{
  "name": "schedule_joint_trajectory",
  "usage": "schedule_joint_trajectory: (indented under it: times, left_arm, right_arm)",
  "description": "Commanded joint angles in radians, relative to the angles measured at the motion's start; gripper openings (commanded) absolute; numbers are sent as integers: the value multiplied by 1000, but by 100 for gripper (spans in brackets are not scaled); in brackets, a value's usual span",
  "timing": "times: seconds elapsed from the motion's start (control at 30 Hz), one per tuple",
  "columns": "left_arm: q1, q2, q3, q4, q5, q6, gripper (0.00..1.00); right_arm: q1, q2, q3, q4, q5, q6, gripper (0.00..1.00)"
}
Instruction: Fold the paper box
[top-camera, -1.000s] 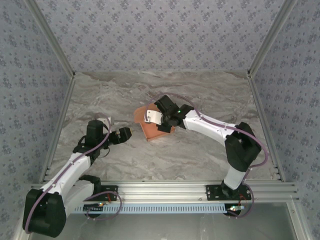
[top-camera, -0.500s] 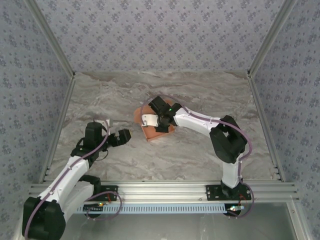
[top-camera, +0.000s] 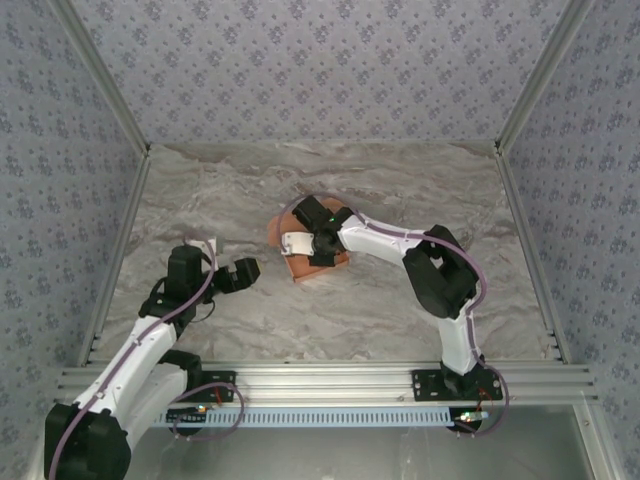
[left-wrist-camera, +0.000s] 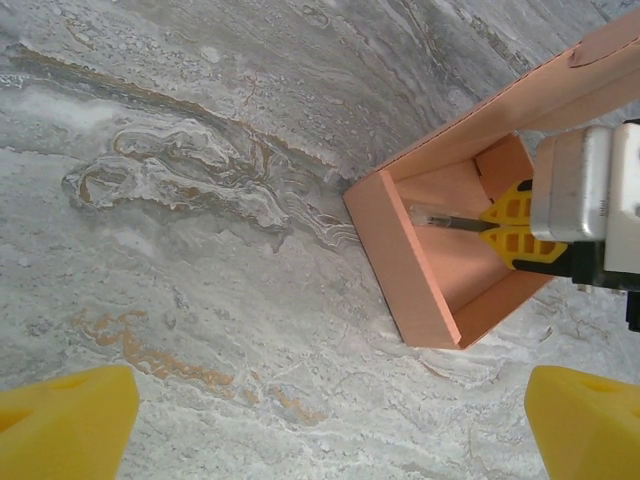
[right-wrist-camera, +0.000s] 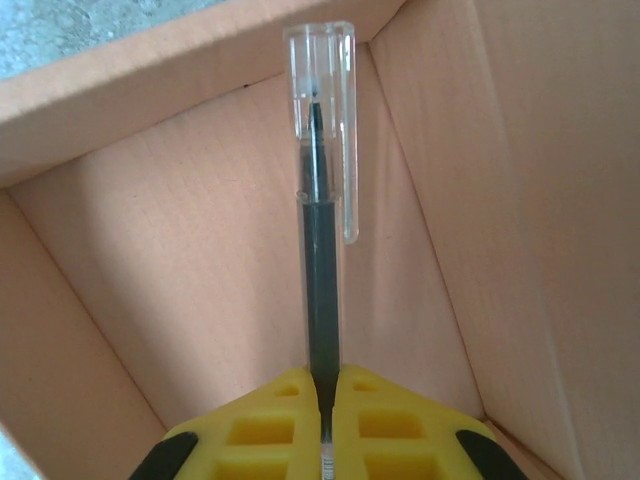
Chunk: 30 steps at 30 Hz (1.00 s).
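The paper box (top-camera: 298, 268) is a salmon-orange open box lying on the marble table, left of centre. Its walls stand up and its opening (left-wrist-camera: 420, 260) faces the left wrist camera. My right gripper (top-camera: 303, 242) reaches into the box and is shut on a clear-capped black pen (right-wrist-camera: 322, 250). The pen's cap end points toward the box's inner corner (right-wrist-camera: 200, 250). From the left wrist view the pen (left-wrist-camera: 445, 218) sticks out of the right gripper's yellow fingers (left-wrist-camera: 515, 225) inside the box. My left gripper (top-camera: 245, 270) hovers open over bare table a short way left of the box, holding nothing.
The marble table (top-camera: 380, 320) is bounded by patterned walls at the back and sides, with metal rails along its edges. An aluminium rail (top-camera: 330, 380) with the arm bases runs along the near edge.
The right arm's elbow has swung left toward the box while its gripper has come down into the box with the pen. The left gripper has barely moved.
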Motion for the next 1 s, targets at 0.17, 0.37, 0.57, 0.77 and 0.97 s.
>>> schedule_joint_trajectory:
  times: [0.17,0.37,0.57,0.77,0.97]
  left_arm:
    - [6,-38,4,-13,-26,2,99]
    - [6,-42,6,-16,-41,4,99]
    - [-7,-47,7,35,-41,12,99]
    - [-54,-3,17,109,-80,62,98]
    - [-121,72,39,199,-113,147,92]
  right_arm:
    - [9,17,28,-26,41,17,22]
    - [7,-30,4,0,57,46,29]
    - [-24,-216,-96,102,-100,181,35]
    - [-114,-433,-253,211,-191,342,46]
    - [-269,-508,-335,265,-203,505,57]
